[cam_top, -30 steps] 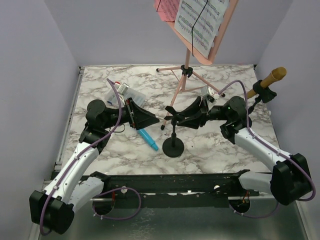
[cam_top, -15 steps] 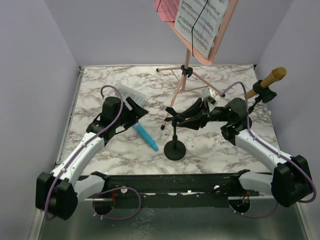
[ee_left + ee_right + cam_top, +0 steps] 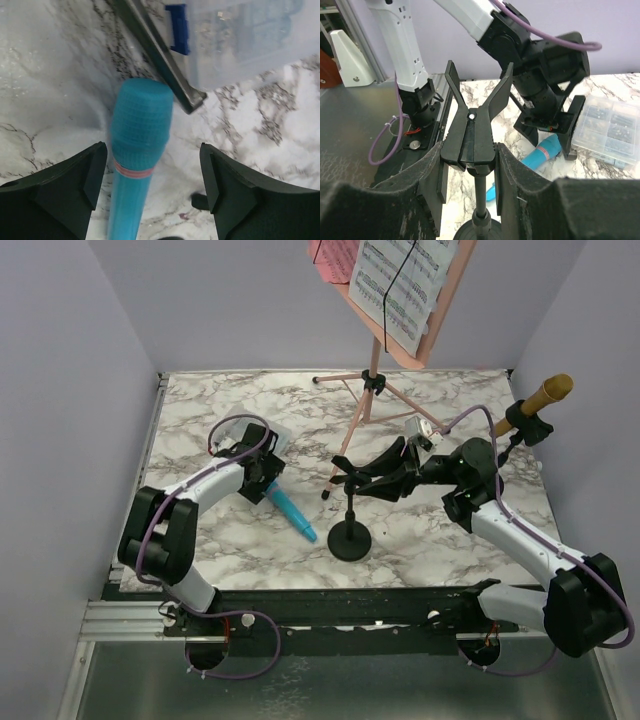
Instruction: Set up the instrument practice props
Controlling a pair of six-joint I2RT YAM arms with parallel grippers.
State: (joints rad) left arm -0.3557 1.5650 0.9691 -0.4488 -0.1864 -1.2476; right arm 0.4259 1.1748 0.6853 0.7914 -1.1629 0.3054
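A blue microphone (image 3: 291, 513) lies flat on the marble table (image 3: 200, 540). My left gripper (image 3: 264, 478) hovers open over its head. In the left wrist view the blue microphone (image 3: 136, 145) lies between the fingers (image 3: 60, 192), closer to the left one and touching neither. My right gripper (image 3: 470, 161) is shut on the clip of a black mic mount (image 3: 472, 131), which stands upright on its round base (image 3: 350, 538). A gold microphone (image 3: 538, 402) sits in a second mount at the far right. The pink music rack (image 3: 440, 310) holds sheet-music pages (image 3: 400, 285) at the back.
A clear compartment box (image 3: 245, 35) and a black metal bracket (image 3: 160, 55) lie just beyond the blue microphone's head. The rack's thin tripod legs (image 3: 345, 378) spread across the back middle of the table. Walls close in the left, right and back.
My left arm has stretched out and turned, bringing its gripper down over the blue microphone's head, and its jaws have narrowed a little. The right gripper has kept hold of the mount's clip.
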